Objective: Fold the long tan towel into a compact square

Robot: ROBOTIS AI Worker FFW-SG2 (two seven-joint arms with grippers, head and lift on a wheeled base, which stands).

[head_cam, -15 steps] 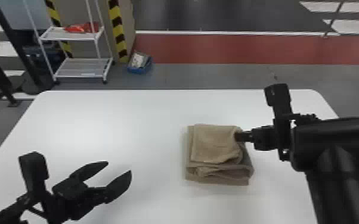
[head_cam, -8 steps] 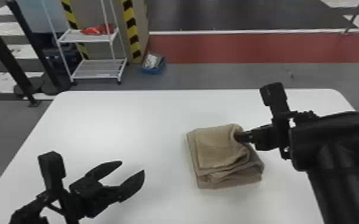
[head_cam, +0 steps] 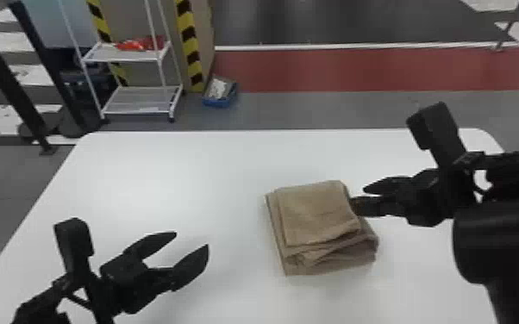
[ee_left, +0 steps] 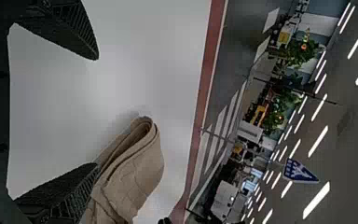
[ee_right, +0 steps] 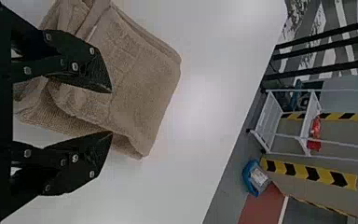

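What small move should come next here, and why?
Probably draw the right gripper away from the towel: its fingers stand open at the towel's right side, and the towel lies folded in a compact, roughly square stack.

Pretty sure it's a workshop or lab hall tbh: beyond the white table there's hazard tape, a metal shelf rack, a red floor lane and ceiling strip lights.

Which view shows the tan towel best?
The head view: the towel lies nearly whole, its stacked layers plain. The left wrist view shows its looped fold, cut off at the edge; the right wrist view shows its top, partly behind the right gripper.
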